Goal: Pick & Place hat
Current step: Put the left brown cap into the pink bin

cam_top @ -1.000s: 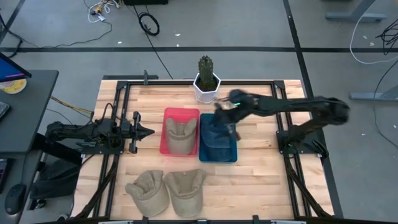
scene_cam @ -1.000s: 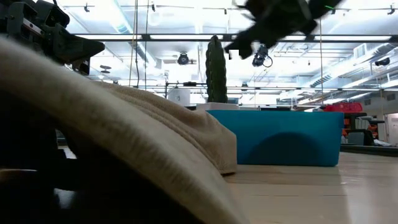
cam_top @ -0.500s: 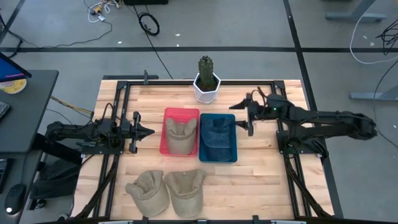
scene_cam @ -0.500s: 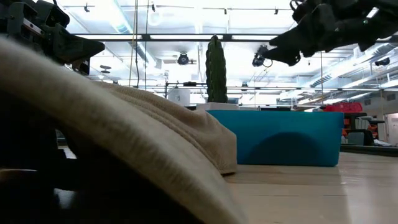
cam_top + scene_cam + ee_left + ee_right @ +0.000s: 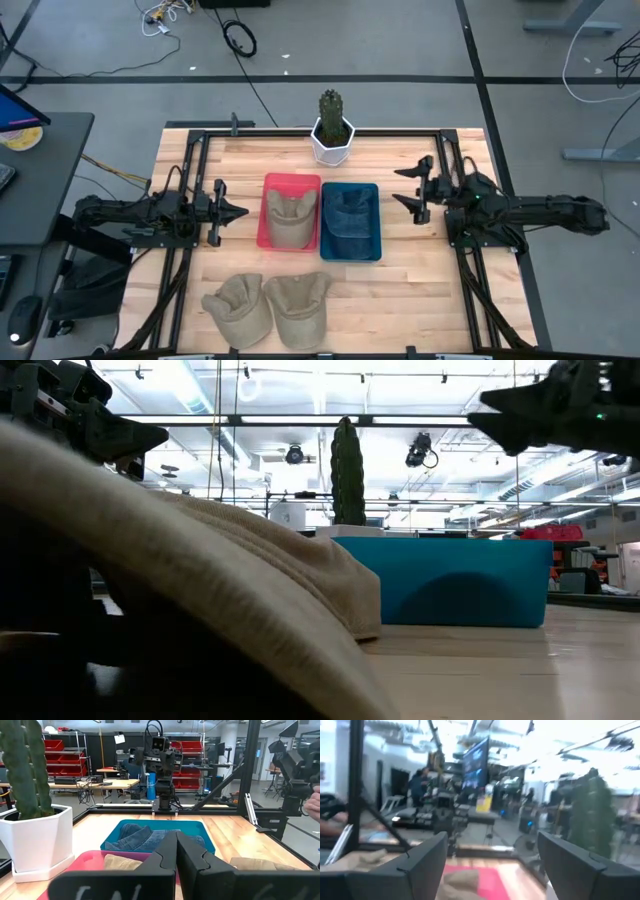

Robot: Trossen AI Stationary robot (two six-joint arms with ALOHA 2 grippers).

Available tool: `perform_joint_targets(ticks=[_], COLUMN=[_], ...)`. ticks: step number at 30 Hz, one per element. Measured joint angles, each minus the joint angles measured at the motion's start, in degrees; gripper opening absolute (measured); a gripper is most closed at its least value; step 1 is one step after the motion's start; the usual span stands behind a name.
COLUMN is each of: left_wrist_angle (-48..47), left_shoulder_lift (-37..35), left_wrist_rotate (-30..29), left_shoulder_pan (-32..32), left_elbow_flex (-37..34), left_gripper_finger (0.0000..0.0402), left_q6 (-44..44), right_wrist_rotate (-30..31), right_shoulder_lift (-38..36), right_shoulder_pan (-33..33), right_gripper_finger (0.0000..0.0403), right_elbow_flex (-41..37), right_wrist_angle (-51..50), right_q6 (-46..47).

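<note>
A blue denim hat [image 5: 349, 218] lies in the blue bin [image 5: 376, 240]. Beside it a khaki hat [image 5: 288, 214] lies in the red bin [image 5: 268, 215]. Two more khaki hats [image 5: 237, 306] [image 5: 299, 304] rest crown-up on the table near its near edge; one fills the low view's foreground [image 5: 200, 580]. My right gripper [image 5: 402, 187] is open and empty, level, to the right of the blue bin. My left gripper [image 5: 233, 211] is shut and empty, left of the red bin, pointing at it; its fingers show in the left wrist view [image 5: 176, 851].
A cactus in a white pot [image 5: 332, 130] stands at the far edge behind the bins, also seen in the low view [image 5: 347, 470]. A black frame [image 5: 300, 131] runs around the table top. Bare wood lies to the right of the blue bin and of the near hats.
My right gripper has drawn back from above the far end of the blue bin toward the table's right edge, and now sits level beside the bin. The denim hat stays in the blue bin. The left arm has kept still.
</note>
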Motion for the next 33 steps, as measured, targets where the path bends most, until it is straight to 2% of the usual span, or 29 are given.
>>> perform_joint_targets(ticks=[6, 19, 23, 28, 33], left_wrist_angle=[0.0, 0.0, 0.0, -0.1, -0.1], left_shoulder_lift=[0.0, 0.0, 0.0, 0.0, 0.0], left_wrist_rotate=[0.0, 0.0, 0.0, 0.0, 0.0], left_shoulder_pan=[0.0, 0.0, 0.0, 0.0, 0.0], left_elbow_flex=[0.0, 0.0, 0.0, 0.0, 0.0], left_gripper_finger=[0.0003, 0.0003, 0.0003, 0.0003, 0.0003], left_q6=[0.0, 0.0, 0.0, 0.0, 0.0], right_wrist_rotate=[1.0, 1.0, 1.5, 5.5, 4.8], right_shoulder_lift=[-9.9, -29.5, -29.5, -29.6, -29.6], right_shoulder_pan=[0.0, 0.0, -0.2, -0.6, -0.6], right_gripper_finger=[0.0312, 0.0312, 0.0312, 0.0312, 0.0312], right_elbow_flex=[-2.8, -2.8, -2.8, -2.8, -2.8], right_wrist_angle=[-1.7, -18.5, -20.3, -24.8, -38.6], right_q6=[-0.3, -0.5, -0.9, -1.0, -7.7])
